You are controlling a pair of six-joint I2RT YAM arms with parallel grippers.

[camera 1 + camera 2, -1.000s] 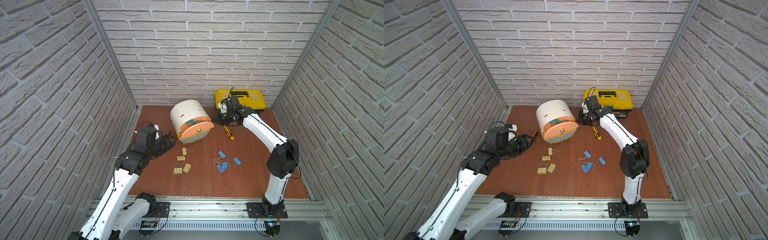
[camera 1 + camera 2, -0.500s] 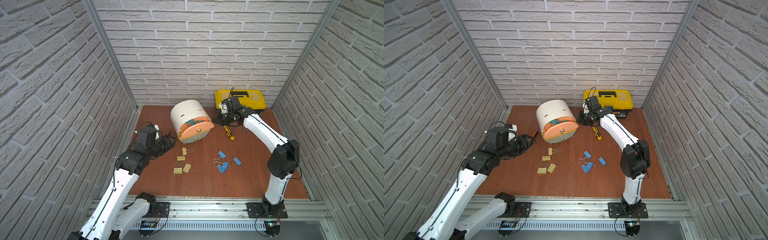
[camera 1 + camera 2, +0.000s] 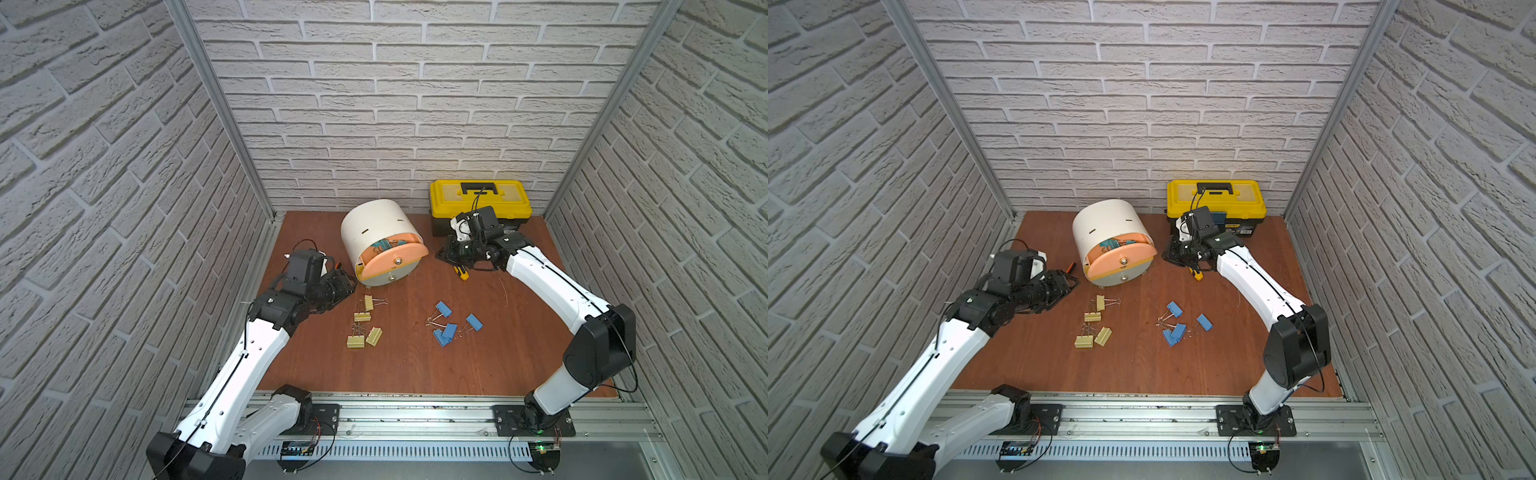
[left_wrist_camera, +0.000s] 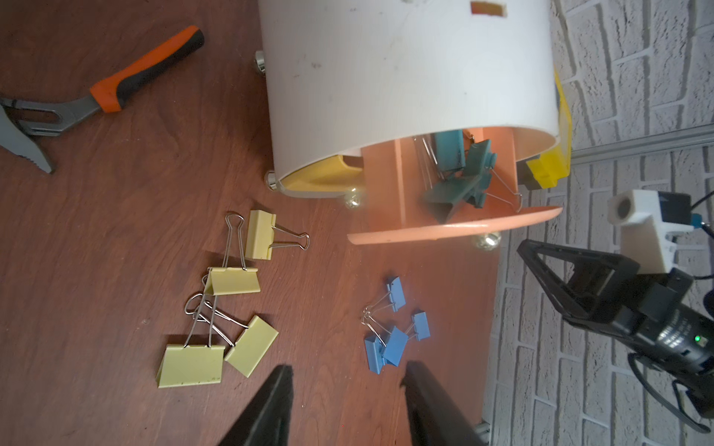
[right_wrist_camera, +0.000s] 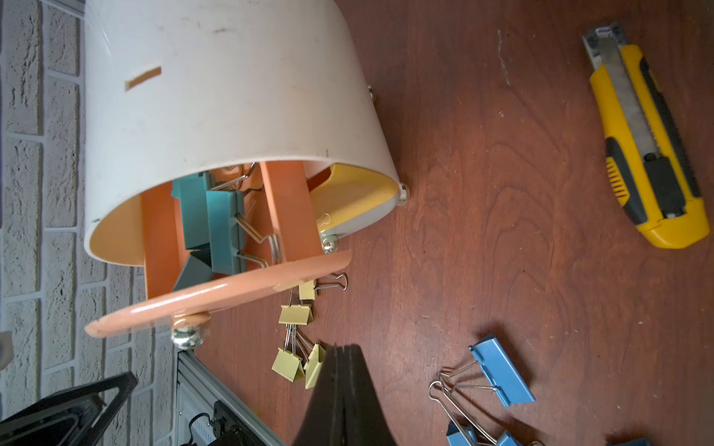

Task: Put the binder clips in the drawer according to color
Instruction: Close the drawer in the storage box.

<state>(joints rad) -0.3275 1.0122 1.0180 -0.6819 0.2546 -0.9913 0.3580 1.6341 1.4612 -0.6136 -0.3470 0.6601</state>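
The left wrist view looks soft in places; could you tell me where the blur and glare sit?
In the left wrist view the teal clips in the peach drawer are smeared, its knob flares; the yellow clips are sharp. In the right wrist view the peach drawer's knob blurs.

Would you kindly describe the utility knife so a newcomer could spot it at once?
Start at the yellow toolbox against the back wall. On the wooden floor just in front lies the utility knife, beside the white drawer cabinet. Unlike the clips, it is long, yellow and black, with a metal blade.
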